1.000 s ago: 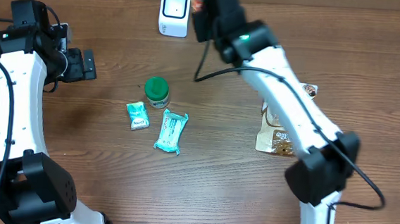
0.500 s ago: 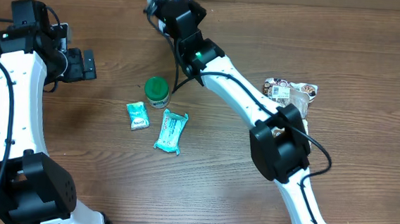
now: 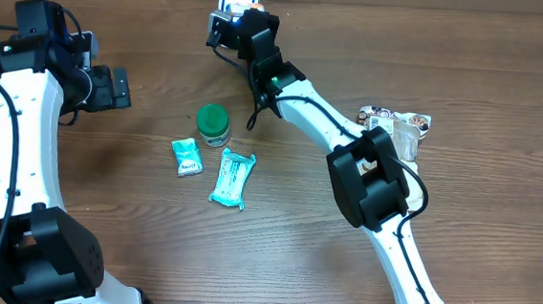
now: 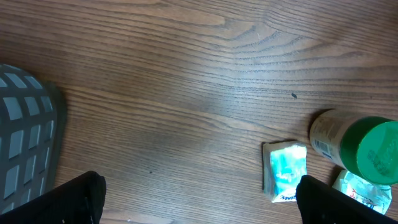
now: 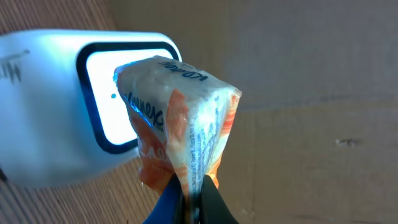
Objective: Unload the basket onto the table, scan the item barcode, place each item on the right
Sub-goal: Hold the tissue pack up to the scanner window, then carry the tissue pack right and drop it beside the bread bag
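**A:** Where is the item being scanned?

**B:** At twelve o'clock, on the far edge of the table (image 3: 507, 73). The right gripper (image 5: 189, 194), jaws pressed together, pinches an orange-and-white packet (image 5: 177, 118) by its bottom seam. That probably leaves the printed face free in front of the scanner (image 5: 56, 106), whose lit window glows just behind it.

**A:** And the other arm?

**B:** The left gripper (image 4: 199, 199) hovers at ten o'clock, jaws spread wide and empty — apparently parked clear of the scan. Toward four o'clock from it lie a green-capped bottle (image 4: 357, 152) and a teal sachet (image 4: 285, 171).
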